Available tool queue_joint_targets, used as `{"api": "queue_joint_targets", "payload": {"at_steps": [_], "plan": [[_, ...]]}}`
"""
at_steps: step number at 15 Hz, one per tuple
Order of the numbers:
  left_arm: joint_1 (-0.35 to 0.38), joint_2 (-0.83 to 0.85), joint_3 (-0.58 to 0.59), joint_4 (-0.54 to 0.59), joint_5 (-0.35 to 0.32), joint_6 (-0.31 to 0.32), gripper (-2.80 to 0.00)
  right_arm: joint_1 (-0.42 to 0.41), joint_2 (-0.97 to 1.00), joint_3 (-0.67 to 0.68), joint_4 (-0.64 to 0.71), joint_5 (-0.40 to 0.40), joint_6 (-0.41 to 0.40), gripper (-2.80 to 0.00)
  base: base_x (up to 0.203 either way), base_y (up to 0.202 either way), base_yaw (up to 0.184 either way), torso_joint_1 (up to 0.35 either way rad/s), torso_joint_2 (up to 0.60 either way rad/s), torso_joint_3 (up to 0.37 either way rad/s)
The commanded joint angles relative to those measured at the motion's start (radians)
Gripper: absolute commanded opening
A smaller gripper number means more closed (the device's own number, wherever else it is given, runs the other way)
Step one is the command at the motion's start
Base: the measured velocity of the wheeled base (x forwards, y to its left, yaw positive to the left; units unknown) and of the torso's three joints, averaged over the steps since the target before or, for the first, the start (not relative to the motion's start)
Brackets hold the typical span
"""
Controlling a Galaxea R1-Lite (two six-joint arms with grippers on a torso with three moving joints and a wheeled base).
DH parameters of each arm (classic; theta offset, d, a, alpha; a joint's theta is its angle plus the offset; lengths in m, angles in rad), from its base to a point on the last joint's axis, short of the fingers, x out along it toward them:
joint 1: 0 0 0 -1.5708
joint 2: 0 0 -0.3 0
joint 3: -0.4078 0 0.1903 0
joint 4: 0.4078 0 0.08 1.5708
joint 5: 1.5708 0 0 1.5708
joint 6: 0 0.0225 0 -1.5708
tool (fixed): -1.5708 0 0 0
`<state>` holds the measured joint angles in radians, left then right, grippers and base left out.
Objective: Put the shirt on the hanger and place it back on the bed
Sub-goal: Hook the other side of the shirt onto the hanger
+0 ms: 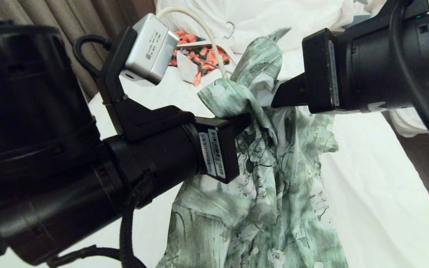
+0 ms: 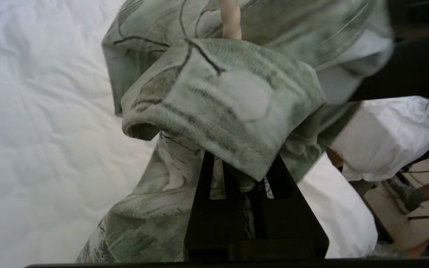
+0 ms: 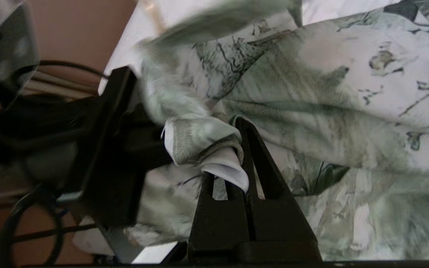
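I hold the shirt (image 1: 270, 193) up above the bed (image 1: 371, 178) with both of my claws. My left gripper (image 1: 246, 121) comes from the left side, and its fingers are pressed together on a fold of the green-and-white cloth. In my left wrist view the cloth hangs over the fingertips (image 2: 214, 175) and covers their ends. My right gripper (image 1: 276, 102) comes from the right side, and it pinches an edge of the shirt near the collar; in the right wrist view a white inner fold sits between the closed fingers (image 3: 251, 149). The two claws are near each other. The rest of the shirt hangs down from them and lies on the white sheet. The hanger (image 1: 207, 33), thin and cream-coloured, rises behind the bunched cloth, and its lower end goes into the shirt. Behind it an orange-and-black garment (image 1: 199, 56) lies on the bed.
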<state>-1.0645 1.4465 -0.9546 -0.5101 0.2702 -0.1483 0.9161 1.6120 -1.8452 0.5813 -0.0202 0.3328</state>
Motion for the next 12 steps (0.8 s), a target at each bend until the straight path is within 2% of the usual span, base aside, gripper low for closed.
{"api": "queue_joint_targets", "payload": {"at_steps": [1, 4, 7, 8, 12], "plan": [[0.001, 0.017, 0.008, -0.047, 0.004, -0.009, -2.8, 0.007, -0.017, 0.006, 0.013, 0.0, 0.003, -2.8, 0.0, 0.0, 0.0, 0.0, 0.0, 0.0], [0.014, 0.014, 0.034, -0.179, 0.006, -0.002, -2.8, 0.007, -0.023, 0.021, 0.035, 0.0, 0.006, -2.8, 0.0, 0.0, 0.0, 0.0, 0.0, 0.0], [0.021, 0.007, 0.033, -0.183, 0.006, 0.0, -2.8, 0.006, -0.035, 0.05, 0.035, -0.001, 0.006, -2.8, 0.0, 0.0, 0.0, 0.0, 0.0, 0.0], [0.021, 0.006, 0.033, -0.183, 0.006, -0.001, -2.8, 0.007, -0.035, 0.051, 0.034, -0.004, 0.006, 0.0, 0.0, 0.0, 0.0, 0.0, 0.0, 0.0], [0.021, 0.001, 0.034, -0.185, 0.006, 0.0, -2.8, 0.007, -0.054, 0.052, 0.04, -0.003, 0.006, 0.0, 0.0, 0.0, 0.0, 0.0, 0.0, 0.0]]}}
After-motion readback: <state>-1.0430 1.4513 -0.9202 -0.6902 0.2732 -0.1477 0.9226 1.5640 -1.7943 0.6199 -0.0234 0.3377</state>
